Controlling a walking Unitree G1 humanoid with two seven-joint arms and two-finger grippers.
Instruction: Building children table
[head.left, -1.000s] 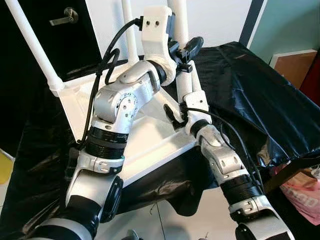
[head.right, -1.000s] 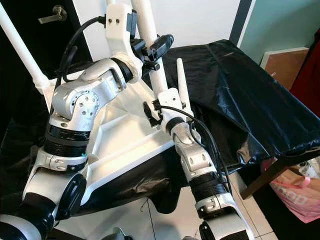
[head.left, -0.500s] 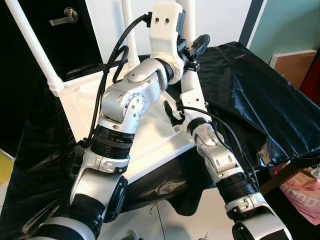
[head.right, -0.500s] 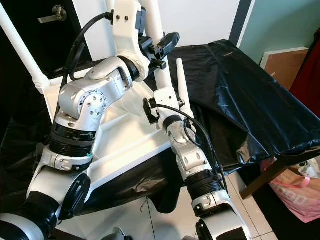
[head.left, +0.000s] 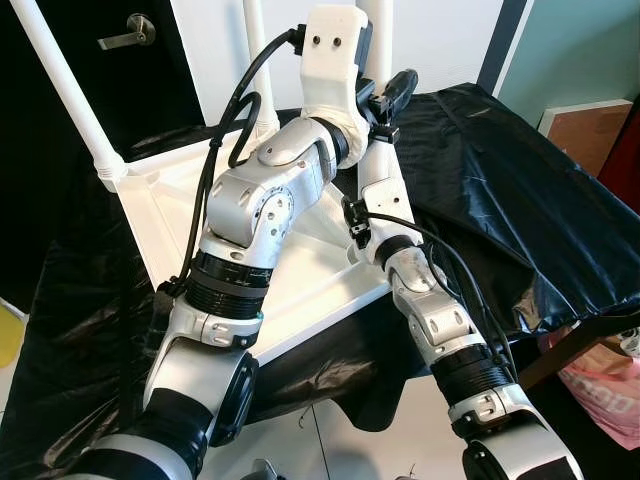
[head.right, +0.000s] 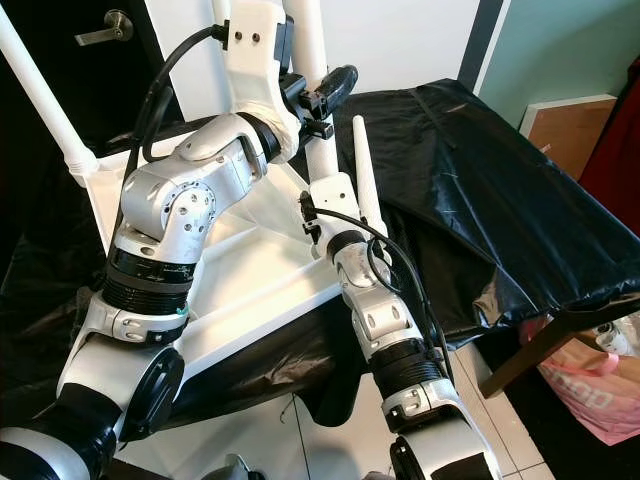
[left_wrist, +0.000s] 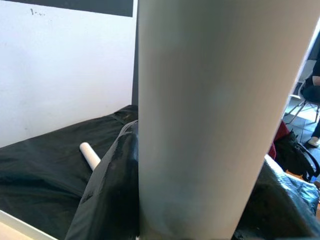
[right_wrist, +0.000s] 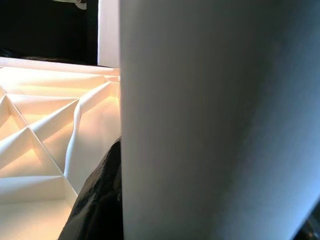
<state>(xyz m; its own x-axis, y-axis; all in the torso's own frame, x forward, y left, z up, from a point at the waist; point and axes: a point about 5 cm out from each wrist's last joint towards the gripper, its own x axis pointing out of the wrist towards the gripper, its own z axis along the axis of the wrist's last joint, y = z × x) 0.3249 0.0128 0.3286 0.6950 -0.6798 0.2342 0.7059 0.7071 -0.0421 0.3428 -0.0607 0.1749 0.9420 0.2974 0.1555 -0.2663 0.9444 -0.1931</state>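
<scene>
My left arm has kept its height on the leg (head.left: 383, 175) since a second ago; left tool (head.left: 385, 100) pinches it, right tool (head.left: 358, 222) grips near its base at the upturned tabletop (head.left: 150, 215) on the desk (head.left: 520, 200). Seating it, I judge.

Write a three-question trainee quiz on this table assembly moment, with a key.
1. True or false: the white tabletop lies upside down, ribbed underside up, on black plastic sheeting.
2. Which leg do both tools work on?
A. the leg at the far left corner
B. the upright leg at the near right corner
C. the loose leg lying on the sheeting
3. Fill in: the left tool is placed ____ on that leg than the right tool.

Key: 1 true; 2 B; 3 higher
</scene>
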